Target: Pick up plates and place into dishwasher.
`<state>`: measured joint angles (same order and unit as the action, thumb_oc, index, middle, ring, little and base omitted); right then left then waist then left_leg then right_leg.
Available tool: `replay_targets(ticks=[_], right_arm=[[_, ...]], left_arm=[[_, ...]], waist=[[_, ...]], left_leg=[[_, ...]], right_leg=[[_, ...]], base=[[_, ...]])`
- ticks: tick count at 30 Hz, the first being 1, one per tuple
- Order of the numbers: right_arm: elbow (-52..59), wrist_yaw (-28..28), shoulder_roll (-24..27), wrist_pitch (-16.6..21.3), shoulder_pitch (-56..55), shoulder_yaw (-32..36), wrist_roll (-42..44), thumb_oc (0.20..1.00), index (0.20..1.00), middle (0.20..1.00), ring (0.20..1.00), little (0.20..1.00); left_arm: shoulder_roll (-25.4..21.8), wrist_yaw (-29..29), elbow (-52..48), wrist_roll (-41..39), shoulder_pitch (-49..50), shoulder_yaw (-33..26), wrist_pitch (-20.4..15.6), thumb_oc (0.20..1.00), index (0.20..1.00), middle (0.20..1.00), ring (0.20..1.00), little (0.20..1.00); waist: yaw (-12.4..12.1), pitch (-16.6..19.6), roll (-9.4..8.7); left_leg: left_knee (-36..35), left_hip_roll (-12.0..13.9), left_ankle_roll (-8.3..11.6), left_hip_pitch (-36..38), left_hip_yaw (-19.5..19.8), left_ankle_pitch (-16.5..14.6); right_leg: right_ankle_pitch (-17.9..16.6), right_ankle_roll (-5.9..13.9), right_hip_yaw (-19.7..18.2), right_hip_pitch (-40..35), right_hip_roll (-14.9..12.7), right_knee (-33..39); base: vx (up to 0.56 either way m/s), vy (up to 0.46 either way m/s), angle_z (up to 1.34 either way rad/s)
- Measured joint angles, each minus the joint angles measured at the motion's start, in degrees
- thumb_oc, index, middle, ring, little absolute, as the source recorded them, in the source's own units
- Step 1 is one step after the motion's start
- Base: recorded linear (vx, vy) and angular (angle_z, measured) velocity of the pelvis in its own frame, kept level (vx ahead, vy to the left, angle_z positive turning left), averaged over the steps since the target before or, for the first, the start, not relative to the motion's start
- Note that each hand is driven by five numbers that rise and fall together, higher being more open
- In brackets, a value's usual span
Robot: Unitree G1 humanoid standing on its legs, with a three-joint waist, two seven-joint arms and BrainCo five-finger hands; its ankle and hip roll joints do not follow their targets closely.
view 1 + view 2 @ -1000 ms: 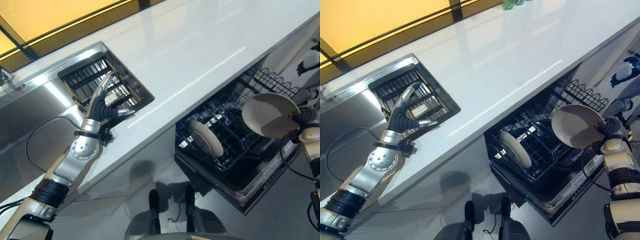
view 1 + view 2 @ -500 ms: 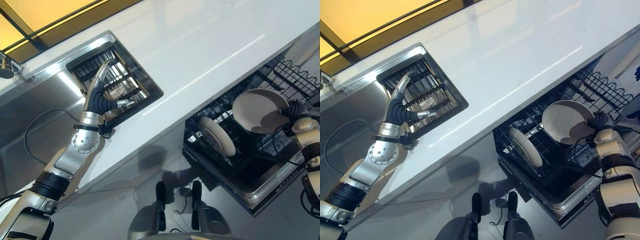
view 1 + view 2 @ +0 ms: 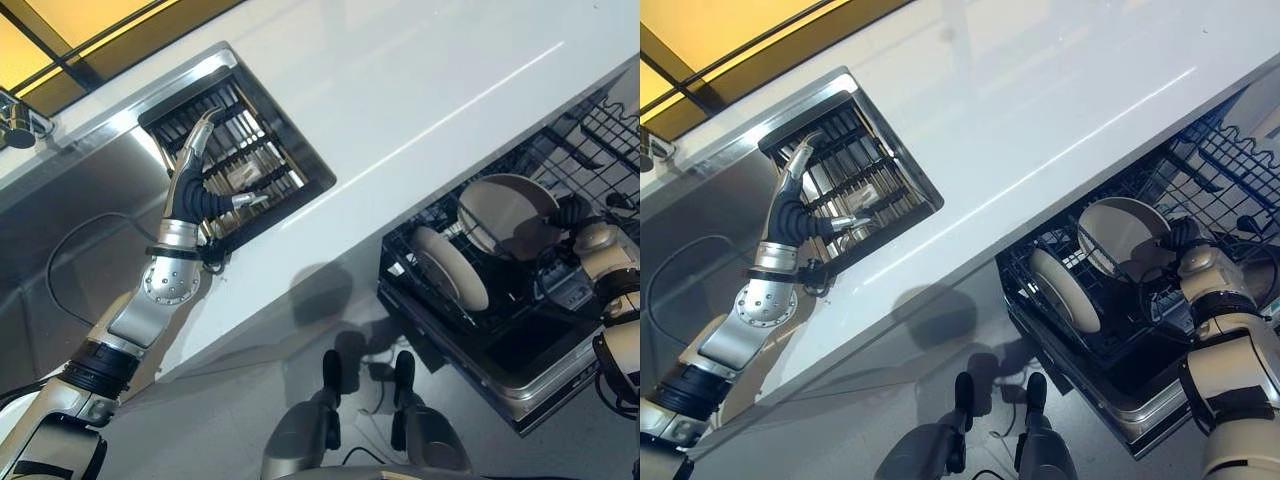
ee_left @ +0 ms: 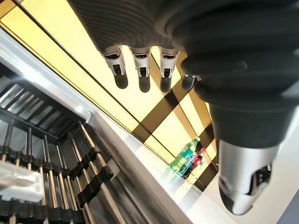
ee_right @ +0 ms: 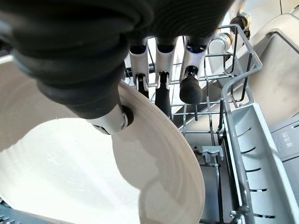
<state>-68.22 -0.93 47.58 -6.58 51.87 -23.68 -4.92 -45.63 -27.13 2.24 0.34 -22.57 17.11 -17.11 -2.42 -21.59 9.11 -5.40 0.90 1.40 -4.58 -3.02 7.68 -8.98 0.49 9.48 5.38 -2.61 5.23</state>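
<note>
The right hand (image 5: 112, 100) pinches the rim of a cream plate (image 3: 505, 210), thumb on the hollow face and fingers (image 5: 161, 88) behind the rim; the right wrist view shows this grip plainly, while in the eye views the hand (image 3: 1185, 250) is a dark lump at the plate's edge and its fingers cannot be made out. The plate stands tilted over the dark wire rack (image 3: 450, 330) of the open dishwasher, near the rack's far side. Whether its lower rim rests on the wires cannot be told: the rack bars and the hand's shadow hide that edge. A second plate (image 3: 1065, 290) stands on edge in the rack, nearer the rack's front corner, just beside the held one but apart from it. The wrist view adds a grey plastic side wall (image 5: 252, 149) of the rack past the fingers, which the eye views cut off.

The left hand (image 3: 200, 190) hovers over the slatted drying rack (image 3: 875, 175) sunk at the desk's (image 3: 420, 90) left end, fingers straight and spread, holding nothing. Its wrist view shows the fingers (image 4: 140, 67) clear of the slats, and far beyond them green bottles (image 4: 184, 161) on the desk, too small to make out further. A pale object lies on the slats (image 3: 240, 180); what it is cannot be told.
</note>
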Motion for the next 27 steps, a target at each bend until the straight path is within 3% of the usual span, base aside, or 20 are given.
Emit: replay_targets(ticks=[1, 6, 14, 19, 24, 27], right_arm=[[0.0, 0.09, -0.32, 0.08, 0.0, 0.02, 0.1, 1.0, 1.0, 1.0, 1.0, 1.0], [0.51, 4.53, -2.14, 2.53, -0.2, 1.79, 4.81, 1.0, 1.0, 1.0, 1.0, 1.0], [11.6, 24.84, -3.32, 7.62, -7.89, 17.3, 12.89, 1.0, 1.0, 1.0, 1.0, 1.0], [11.52, 33.18, -4.85, 8.94, -11.53, 21.86, 16.2, 1.0, 1.0, 1.0, 1.0, 1.0], [10.77, 38.5, -6.29, 9.19, -13.44, 24.1, 17.41, 1.0, 1.0, 1.0, 1.0, 1.0], [9.62, 38.75, -6.29, 9.31, -13.64, 25.68, 19.06, 1.0, 1.0, 1.0, 1.0, 1.0]], left_arm=[[0.0, 0.0, 0.0, 0.0, 0.01, 0.0, 0.0, 1.0, 1.0, 1.0, 1.0, 1.0], [0.0, 0.02, -0.1, 0.0, 0.05, 0.0, -0.26, 1.0, 1.0, 1.0, 1.0, 1.0], [1.84, -0.29, -1.16, 0.13, 1.28, 0.03, -1.71, 1.0, 1.0, 1.0, 1.0, 1.0], [4.32, -0.62, -1.15, 0.22, 1.12, 1.77, -2.26, 1.0, 1.0, 1.0, 1.0, 1.0], [5.29, -0.75, -1.06, 1.17, 0.65, 5.27, -2.09, 1.0, 1.0, 1.0, 1.0, 1.0], [6.53, -1.21, -1.02, 1.16, -0.43, 5.67, -2.03, 1.0, 1.0, 1.0, 1.0, 1.0]], waist=[[0.0, 0.0, 0.0], [0.09, -0.18, 0.39], [0.41, -0.44, 0.59], [2.09, -0.7, 0.33], [4.92, -2.56, -0.43], [5.19, -3.79, -0.37]], left_leg=[[-0.01, 0.0, 0.09, -0.01, 0.02, -0.07], [-0.01, -0.08, 0.11, 0.02, 0.08, -0.08], [0.29, -0.48, -0.01, 1.76, -1.27, -0.11], [1.29, -0.4, -0.07, 3.0, -2.67, -0.76], [4.18, -0.19, -0.34, 5.54, -3.61, -2.63], [6.17, -0.11, -0.23, 5.69, -4.72, -3.81]], right_leg=[[0.0, 0.0, 0.08, -0.01, -0.01, 0.01], [-0.09, -0.12, 0.24, -0.09, -0.11, -0.01], [-0.08, -0.09, -0.49, -1.42, -0.53, -0.05], [0.31, 0.2, -1.45, -2.3, -0.57, -0.64], [1.59, 0.02, -2.37, -4.91, -0.68, -2.67], [2.63, -0.47, -2.27, -3.99, -1.35, -5.54]], base=[[-0.01, 0.02, 0.03], [0.01, 0.036, 0.01], [0.01, 0.108, -0.04], [0.03, 0.093, -0.11], [0.02, 0.065, -0.12], [-0.04, 0.076, -0.2]])
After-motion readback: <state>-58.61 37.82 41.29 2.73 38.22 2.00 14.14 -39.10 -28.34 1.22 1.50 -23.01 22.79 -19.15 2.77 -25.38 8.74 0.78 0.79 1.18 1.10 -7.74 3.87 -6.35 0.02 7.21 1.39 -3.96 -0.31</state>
